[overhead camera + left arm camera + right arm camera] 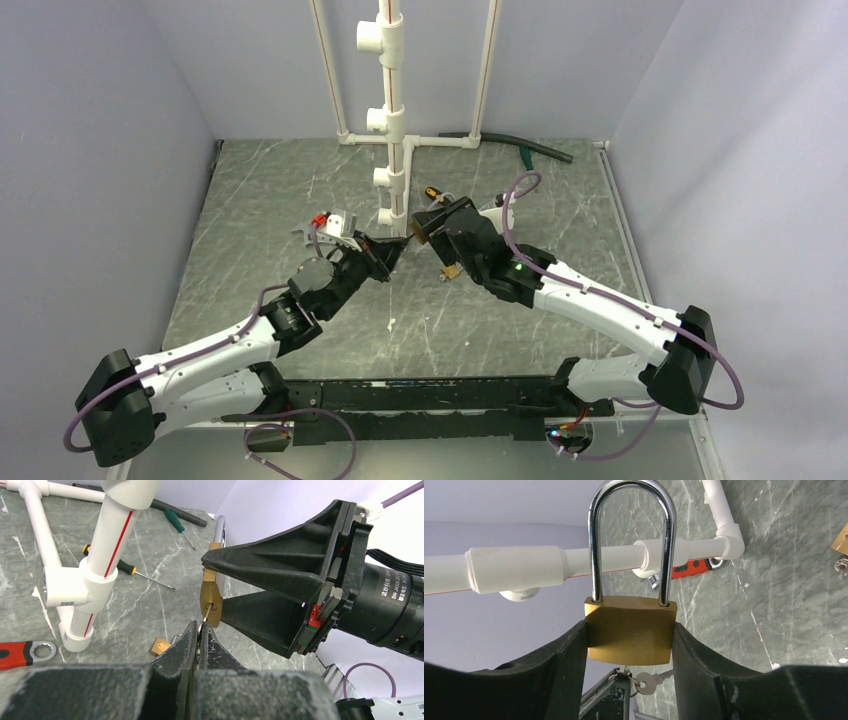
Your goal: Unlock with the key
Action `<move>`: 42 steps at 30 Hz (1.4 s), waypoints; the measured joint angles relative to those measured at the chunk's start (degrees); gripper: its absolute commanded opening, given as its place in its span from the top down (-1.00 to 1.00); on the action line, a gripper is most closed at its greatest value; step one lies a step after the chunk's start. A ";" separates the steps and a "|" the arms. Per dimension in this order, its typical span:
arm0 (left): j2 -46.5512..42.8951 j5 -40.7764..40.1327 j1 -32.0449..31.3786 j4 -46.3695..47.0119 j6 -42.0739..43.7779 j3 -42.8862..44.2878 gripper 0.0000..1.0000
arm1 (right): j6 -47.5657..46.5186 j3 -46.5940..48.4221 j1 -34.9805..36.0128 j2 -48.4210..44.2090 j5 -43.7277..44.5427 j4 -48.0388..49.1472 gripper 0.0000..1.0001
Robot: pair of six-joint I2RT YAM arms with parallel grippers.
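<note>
Left end effector (pixel 200 630) is pinched closed on the tiny silver-grey metal key (pixel 206 612), whose blade sits at the keyhole just ahead of its tips, apparently ready to push in. Right end effector (pixel 630 645) clamps the large brass padlock (pixel 211 597) by its sides, bracing it above the grey marbled desk (pixel 150 600). The padlock's chrome shackle (pixel 595 555) points away, seated in the body. Both arms reach forward and converge tip to tip.
</note>
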 measured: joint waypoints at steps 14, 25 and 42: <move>2.71 -2.21 0.35 5.95 -0.90 -1.70 1.00 | 0.02 2.27 0.02 2.99 0.94 -0.15 1.00; 5.05 -2.73 0.44 9.18 -1.40 -1.73 1.00 | -0.37 3.34 2.23 4.07 3.78 -0.46 1.00; 7.54 0.48 0.39 2.78 6.60 3.26 1.00 | -1.73 4.61 3.63 4.63 9.84 -3.58 1.00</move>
